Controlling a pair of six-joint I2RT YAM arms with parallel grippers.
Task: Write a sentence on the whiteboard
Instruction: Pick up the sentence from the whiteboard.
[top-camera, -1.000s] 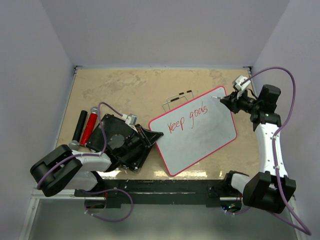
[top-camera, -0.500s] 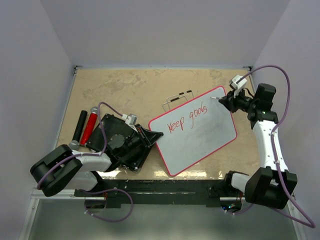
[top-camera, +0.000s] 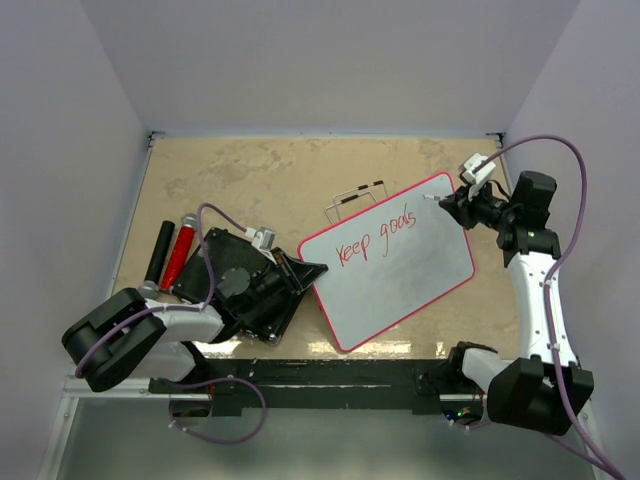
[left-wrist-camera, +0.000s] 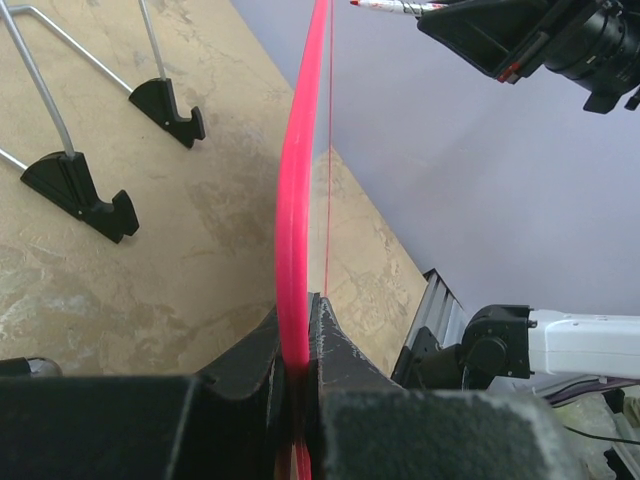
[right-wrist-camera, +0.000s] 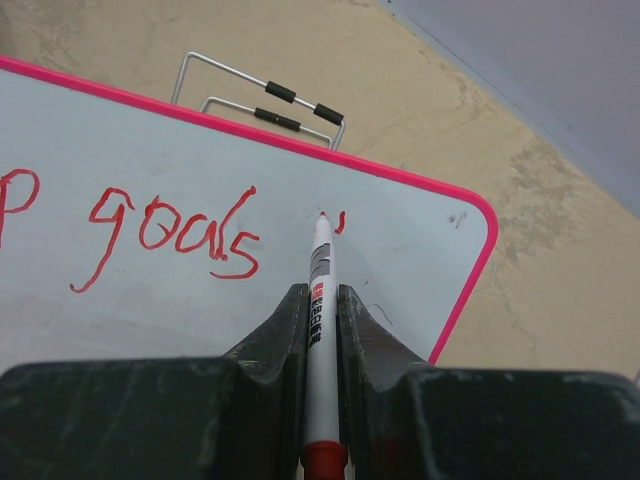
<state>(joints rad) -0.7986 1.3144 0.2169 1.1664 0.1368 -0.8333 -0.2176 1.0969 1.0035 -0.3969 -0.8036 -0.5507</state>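
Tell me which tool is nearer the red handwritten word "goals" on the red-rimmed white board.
Right. The right tool holds a white marker pen, tip just beyond the red handwritten word "goals"; the left tool clamps the red-rimmed white board at its opposite edge, past "Keep".

Left arm lies low, left pincer (top-camera: 308, 271) clamping the whiteboard (top-camera: 410, 270); right arm arches, right pincer (top-camera: 448, 203) pinching a marker (right-wrist-camera: 320, 255).

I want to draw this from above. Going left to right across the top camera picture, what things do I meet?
First the black tube → red tube → left gripper, pinching the board's edge → whiteboard. The wire stand and the right gripper overlap the whiteboard, so they are left out.
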